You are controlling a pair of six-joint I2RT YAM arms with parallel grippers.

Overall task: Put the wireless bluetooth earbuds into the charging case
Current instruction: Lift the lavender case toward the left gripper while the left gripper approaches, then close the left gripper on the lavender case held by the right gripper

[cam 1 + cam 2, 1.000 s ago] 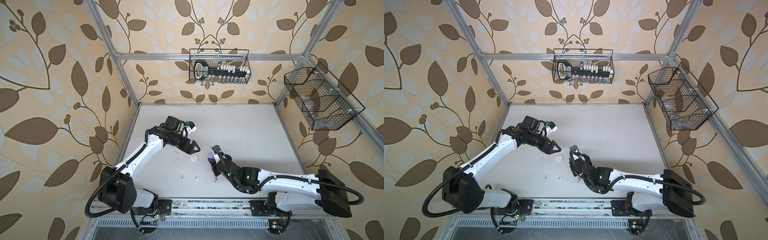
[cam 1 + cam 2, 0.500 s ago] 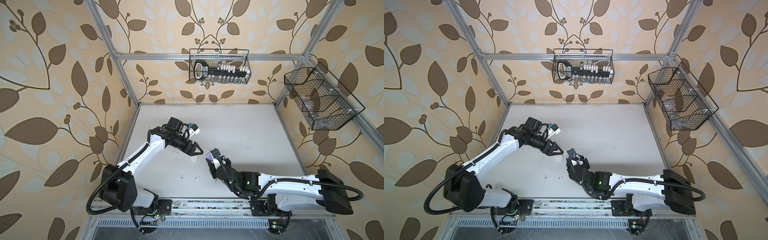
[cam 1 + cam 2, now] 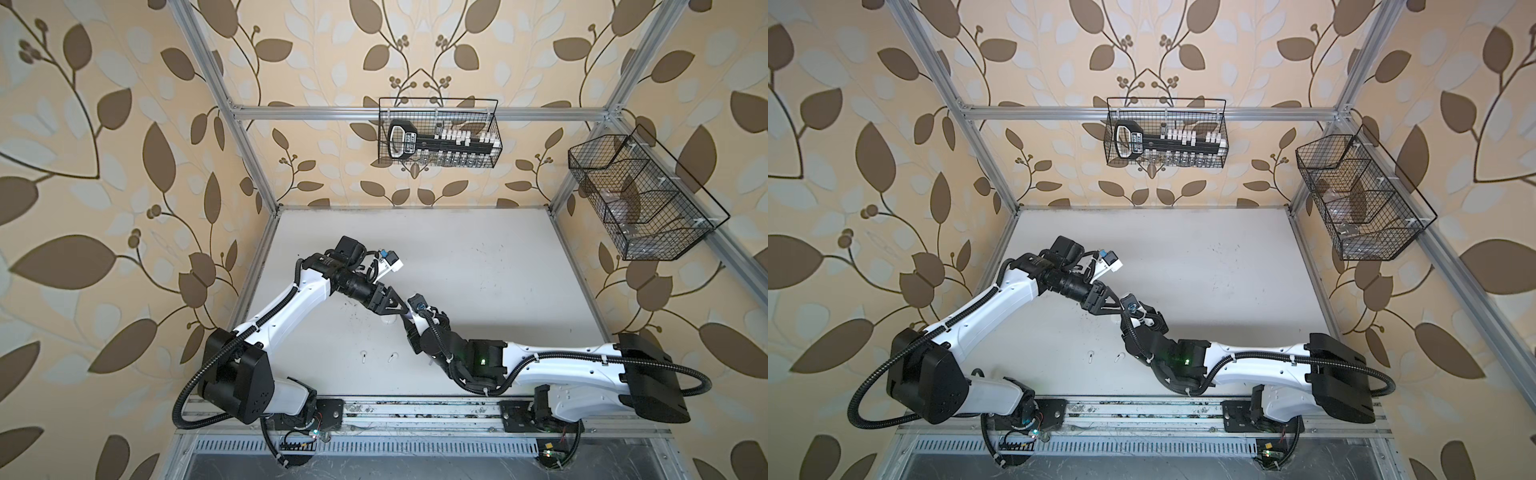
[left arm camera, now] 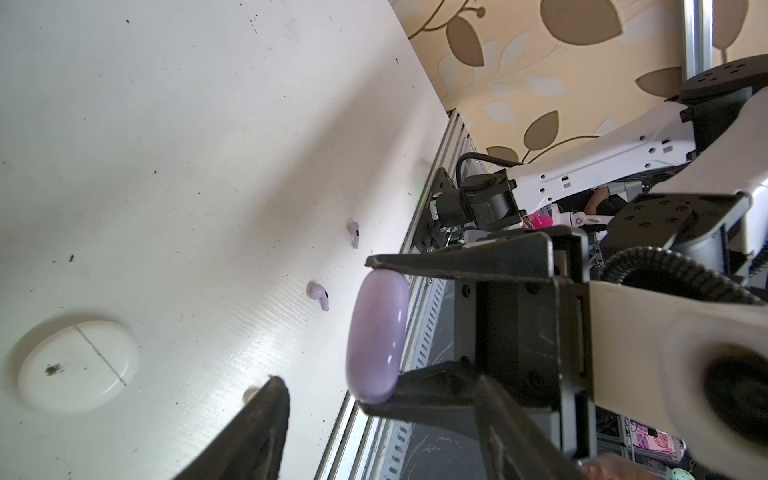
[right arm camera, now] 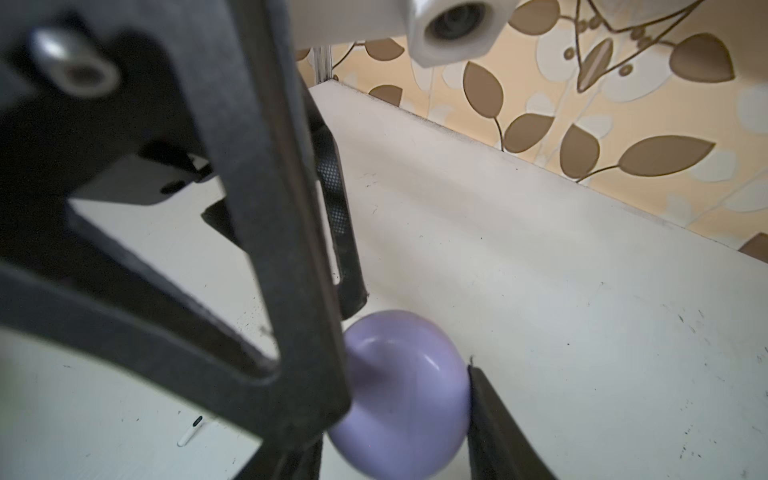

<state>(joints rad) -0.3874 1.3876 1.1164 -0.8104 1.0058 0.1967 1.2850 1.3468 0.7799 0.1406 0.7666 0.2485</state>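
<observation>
Right end effector [image 4: 370, 334] clamps lavender charging case [image 5: 407, 390]; left end effector [image 3: 399, 312] part-open, straddling it. I judge lid-opening step. Next: pinch lid edge, lift.

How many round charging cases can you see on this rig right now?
2. A white case lies flat on the table; a lavender case is clamped in the right gripper. Another could be hidden from view.

Scuffed white table [image 3: 498, 257], aluminium frame [image 3: 311, 113], leaf wallpaper [image 3: 104, 166]. Back wire basket [image 3: 461, 111] holds a black rack of white blocks [image 3: 436, 143]. Second wire basket [image 3: 594, 166] hangs on the side wall.
</observation>
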